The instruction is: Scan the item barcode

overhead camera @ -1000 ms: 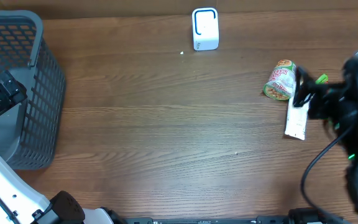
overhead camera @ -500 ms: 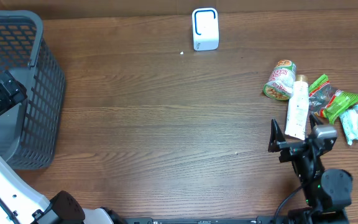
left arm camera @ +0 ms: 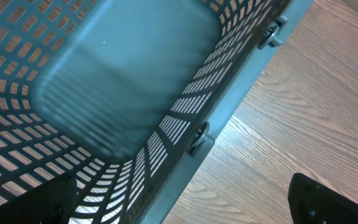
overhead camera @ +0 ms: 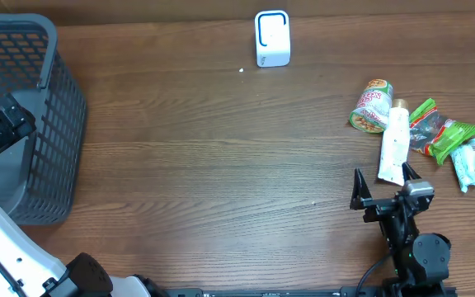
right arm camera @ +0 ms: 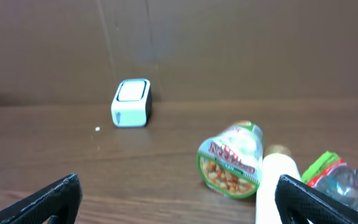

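The white barcode scanner [overhead camera: 272, 37] stands at the back edge of the table and shows small in the right wrist view [right arm camera: 131, 102]. A pile of items lies at the right: a cup-noodle tub [overhead camera: 372, 106] on its side, a white tube [overhead camera: 394, 144], green packets [overhead camera: 439, 130] and a pale blue packet [overhead camera: 471, 163]. My right gripper [overhead camera: 383, 188] hovers open just in front of the tube, holding nothing. Through its camera I see the tub [right arm camera: 232, 162] and tube [right arm camera: 277, 186] ahead of the gripper [right arm camera: 185, 205]. My left gripper [overhead camera: 2, 124] is open over the basket, empty [left arm camera: 179, 208].
A grey-blue mesh basket [overhead camera: 52, 107] fills the left end of the table; its rim [left arm camera: 229, 118] runs diagonally under the left wrist camera. Bare wooden tabletop lies between the basket and the item pile.
The right arm has drawn back from over the item pile to low near the front edge, uncovering the items. The left arm has not moved.
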Robot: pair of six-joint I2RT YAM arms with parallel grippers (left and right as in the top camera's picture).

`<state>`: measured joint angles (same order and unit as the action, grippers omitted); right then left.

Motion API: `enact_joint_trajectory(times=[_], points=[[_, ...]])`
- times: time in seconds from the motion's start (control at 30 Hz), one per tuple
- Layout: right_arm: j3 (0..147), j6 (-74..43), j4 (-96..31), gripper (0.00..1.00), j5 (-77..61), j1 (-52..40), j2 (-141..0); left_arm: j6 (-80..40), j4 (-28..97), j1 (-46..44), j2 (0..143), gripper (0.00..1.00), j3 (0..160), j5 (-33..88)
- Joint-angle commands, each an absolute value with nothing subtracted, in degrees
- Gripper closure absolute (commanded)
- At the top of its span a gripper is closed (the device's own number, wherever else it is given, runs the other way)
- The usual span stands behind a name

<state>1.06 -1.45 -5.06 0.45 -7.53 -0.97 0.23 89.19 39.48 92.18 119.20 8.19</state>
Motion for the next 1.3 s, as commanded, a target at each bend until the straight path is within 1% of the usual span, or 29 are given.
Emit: enact_joint_trajectory(times=[0.0, 1.0, 1.07, 1.13, 1.27], points=[[0.5, -1.2, -4.6, 0.0, 1.3, -7.7, -0.1, 1.1, 89.1, 39.6, 92.2, 0.0, 119.3, 8.4], [0.5, -1.2, -4.6, 0.0, 1.2, -7.7, -0.2, 1.1, 89.4, 39.2, 92.1, 0.0, 119.3, 8.4], [0.5, -1.2, -4.6, 0.0, 1.2, -7.7, -0.2, 1.7, 89.6, 37.8, 92.0, 0.0, 119.2, 7.9], [0.5, -1.2, -4.6, 0.0, 1.2, -7.7, -0.2, 1.7, 87.1, 34.9, 91.7, 0.0, 118.4, 8.9], [0.5, -1.2, -4.6, 0.0, 1.2, -7.7, -0.2, 2.5, 73.8, 24.2, 88.0, 0.01, 110.9, 8.8]])
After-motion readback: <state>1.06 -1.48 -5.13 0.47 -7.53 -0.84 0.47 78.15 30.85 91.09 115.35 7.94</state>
